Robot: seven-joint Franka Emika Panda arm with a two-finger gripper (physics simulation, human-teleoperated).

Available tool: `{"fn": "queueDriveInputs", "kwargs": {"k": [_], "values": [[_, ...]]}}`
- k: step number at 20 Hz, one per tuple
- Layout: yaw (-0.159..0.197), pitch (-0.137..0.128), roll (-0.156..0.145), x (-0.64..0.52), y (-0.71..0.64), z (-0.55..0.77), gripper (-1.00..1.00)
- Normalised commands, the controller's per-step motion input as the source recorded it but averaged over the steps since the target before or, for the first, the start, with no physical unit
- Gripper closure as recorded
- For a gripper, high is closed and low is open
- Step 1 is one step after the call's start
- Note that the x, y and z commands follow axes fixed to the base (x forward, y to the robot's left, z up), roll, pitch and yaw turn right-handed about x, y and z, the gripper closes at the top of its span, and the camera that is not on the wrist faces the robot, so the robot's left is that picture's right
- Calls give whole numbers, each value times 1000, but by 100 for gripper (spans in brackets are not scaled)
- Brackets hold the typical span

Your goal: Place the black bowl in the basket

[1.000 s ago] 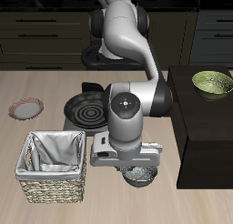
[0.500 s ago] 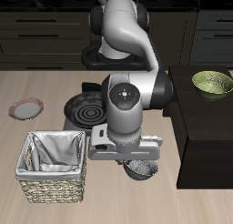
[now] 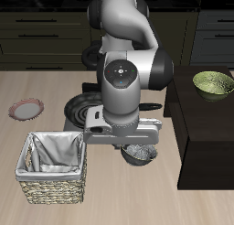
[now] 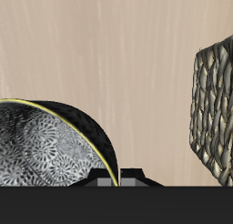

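Observation:
The black bowl has a dark outside and a speckled grey inside. It hangs just above the table under my gripper, which is shut on its rim. The wrist view shows the bowl close up, its rim meeting one fingertip. The basket, woven straw with a grey cloth lining, stands on the table beside the bowl, near the front edge. One wicker wall of the basket shows in the wrist view. The arm hides only part of the gripper in the exterior view.
A dark frying pan lies behind the basket, partly hidden by the arm. A pinkish-rimmed plate sits farther out on the table. An olive-green bowl rests on a tall dark block close beside the arm.
The arm has risen, and the black bowl has come up off the table with it. The basket and the other things have not moved.

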Motion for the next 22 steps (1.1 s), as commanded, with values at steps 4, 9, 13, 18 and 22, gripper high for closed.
{"fn": "queueDriveInputs", "kwargs": {"k": [4, 9, 13, 18, 22], "values": [[41, -81, 1, -271, -86, 599, 100], [13, -55, -14, -232, -118, 497, 100], [-9, -56, -3, -245, -119, 525, 100], [6, -52, 10, -233, -44, 424, 100], [6, -58, 24, -56, -96, 337, 100]]}}
